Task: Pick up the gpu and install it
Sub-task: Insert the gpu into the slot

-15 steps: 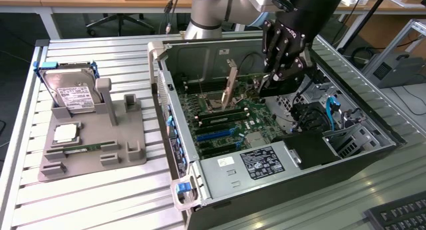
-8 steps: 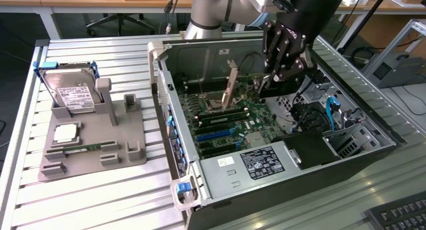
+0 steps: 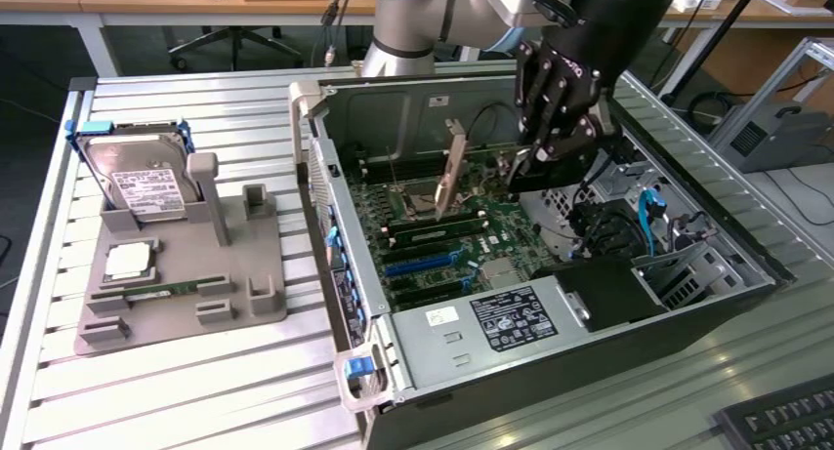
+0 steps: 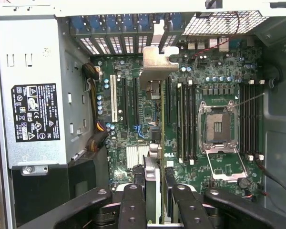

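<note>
The gpu (image 3: 451, 172) hangs edge-on inside the open computer case (image 3: 342, 274), above the green motherboard (image 3: 443, 250). Its metal bracket (image 4: 157, 59) is at the end away from my gripper. My gripper (image 3: 528, 172) reaches down into the case from above and is shut on the card's other end. In the wrist view the card's thin edge (image 4: 151, 174) runs between the two black fingers (image 4: 133, 205) of my gripper (image 4: 152, 202). The card lies along the expansion slots (image 4: 128, 102), between the white slot (image 4: 114, 98) and the memory slots (image 4: 186, 119). I cannot tell whether its lower edge touches a slot.
The power supply (image 3: 502, 318) with its black label fills one end of the case. The CPU socket (image 4: 218, 126) and cables (image 4: 93, 95) lie near the card. On the exterior view's left, a grey holder (image 3: 254, 299) carries a silver hard drive (image 3: 144, 182), a processor (image 3: 127, 262) and a memory stick (image 3: 163, 292).
</note>
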Available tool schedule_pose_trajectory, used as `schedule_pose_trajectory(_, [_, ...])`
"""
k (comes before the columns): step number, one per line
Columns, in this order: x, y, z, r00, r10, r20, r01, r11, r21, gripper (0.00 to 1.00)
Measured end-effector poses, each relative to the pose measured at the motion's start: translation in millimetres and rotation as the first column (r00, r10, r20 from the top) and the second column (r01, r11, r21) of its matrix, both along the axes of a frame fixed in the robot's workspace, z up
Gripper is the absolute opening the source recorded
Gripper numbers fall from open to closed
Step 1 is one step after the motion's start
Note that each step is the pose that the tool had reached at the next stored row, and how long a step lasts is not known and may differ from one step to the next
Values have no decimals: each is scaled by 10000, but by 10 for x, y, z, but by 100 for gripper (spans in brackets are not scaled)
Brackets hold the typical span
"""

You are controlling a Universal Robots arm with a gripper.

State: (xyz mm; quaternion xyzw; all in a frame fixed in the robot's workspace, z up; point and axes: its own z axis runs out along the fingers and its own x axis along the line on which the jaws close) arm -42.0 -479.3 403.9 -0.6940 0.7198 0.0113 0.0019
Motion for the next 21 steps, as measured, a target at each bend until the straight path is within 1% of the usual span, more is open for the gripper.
schedule_pose_trajectory(12, [-2,-29,-3,10000,0,0,0,10000,0,27])
schedule_pose_trajectory(20, [-9,-77,-6,10000,1,0,-1,10000,-1,27])
schedule_pose_trajectory(21, [-9,-88,-7,10000,1,0,-1,10000,0,27])
